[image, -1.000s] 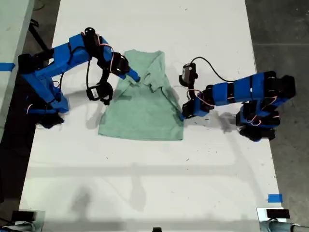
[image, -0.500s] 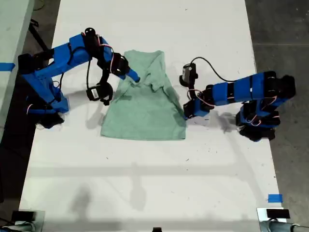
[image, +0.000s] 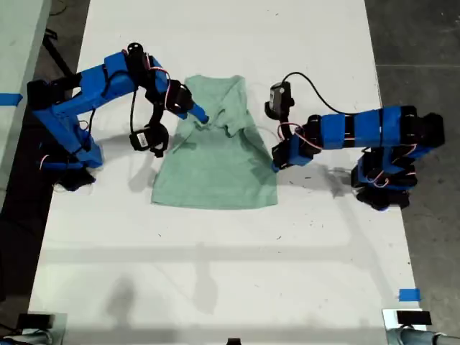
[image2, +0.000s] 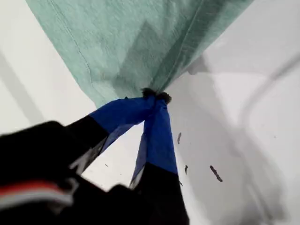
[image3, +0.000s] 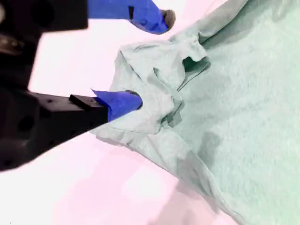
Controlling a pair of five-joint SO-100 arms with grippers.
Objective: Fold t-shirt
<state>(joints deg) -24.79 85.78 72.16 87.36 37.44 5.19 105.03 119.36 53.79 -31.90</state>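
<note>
T-shirt [image: 215, 162] lies on the white surface [image: 230, 273], a little toward 12 o'clock of centre in the exterior view. Hem end flat toward 6 o'clock; upper part bunched and folded, with a ridge of cloth running diagonally from the 12 o'clock end down toward the 3 o'clock edge.

My first tool [image2: 152, 101]: tips pressed together, pinching a fold at the t-shirt's edge. In the first wrist view the cloth [image2: 140, 42] fans out from the pinch point, taut, and a shadow shows on the surface below it. In the exterior view this tool [image: 274, 165] sits at the t-shirt's 3 o'clock edge, about mid-length, its arm reaching in from 3 o'clock.

My second tool [image3: 145, 56]: spread. One finger [image3: 119, 102] hovers above a crumpled bunch of cloth [image3: 154, 89]; the other finger [image3: 150, 16] stands clear above the fabric, over bare surface. In the exterior view this tool [image: 200, 117] is at the t-shirt's 10 o'clock part, over the rumpled sleeve area, its arm coming from 9 o'clock.

Two strips of blue tape in the exterior view: one [image: 409, 295] on the surface near 4 o'clock, one [image: 10, 98] off the surface at 9 o'clock.
</note>
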